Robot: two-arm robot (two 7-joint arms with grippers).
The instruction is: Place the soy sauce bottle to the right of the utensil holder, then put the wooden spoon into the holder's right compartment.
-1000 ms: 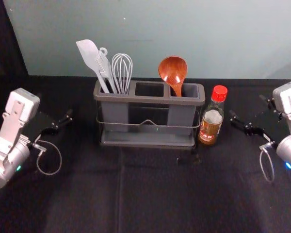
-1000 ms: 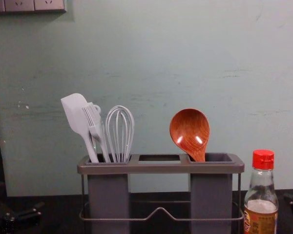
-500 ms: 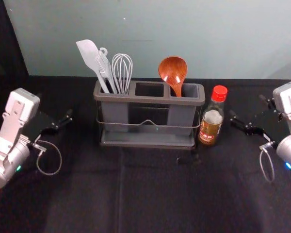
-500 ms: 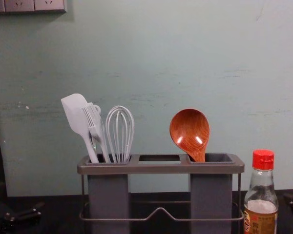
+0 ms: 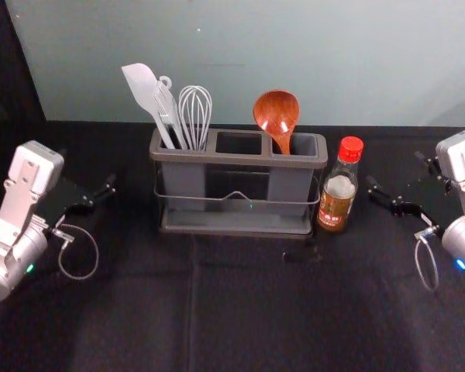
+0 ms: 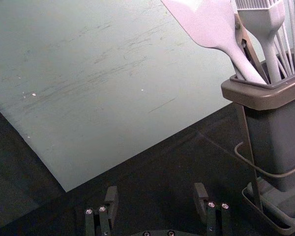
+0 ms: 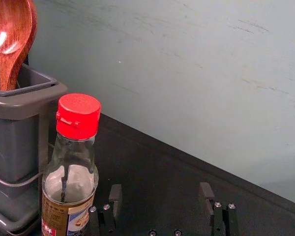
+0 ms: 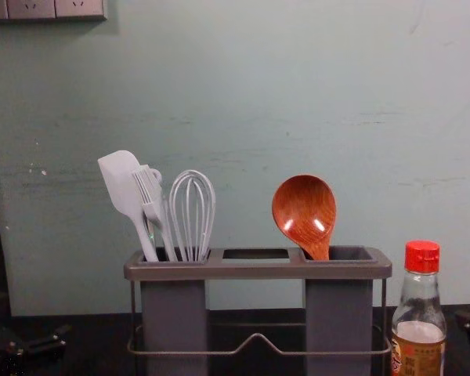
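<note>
The soy sauce bottle (image 5: 338, 190) stands upright just right of the grey utensil holder (image 5: 236, 229), red cap on top. The wooden spoon (image 5: 277, 113) rests bowl-up in the holder's right compartment, its handle down inside. My left gripper (image 5: 87, 170) is out to the left of the holder, open and empty; in the left wrist view the left gripper (image 6: 156, 191) has its two fingers wide apart. To the right of the bottle is my right gripper (image 5: 395, 170), also open; in the right wrist view nothing is between the fingers of the right gripper (image 7: 161, 191), with the bottle (image 7: 73, 172) beside them.
A pale spatula (image 5: 144, 91), a brush and a whisk (image 5: 194, 116) stand in the holder's left compartment. Behind the black-covered table (image 5: 248, 310) rises a grey-green wall. A socket panel (image 8: 56, 8) hangs at the upper left in the chest view.
</note>
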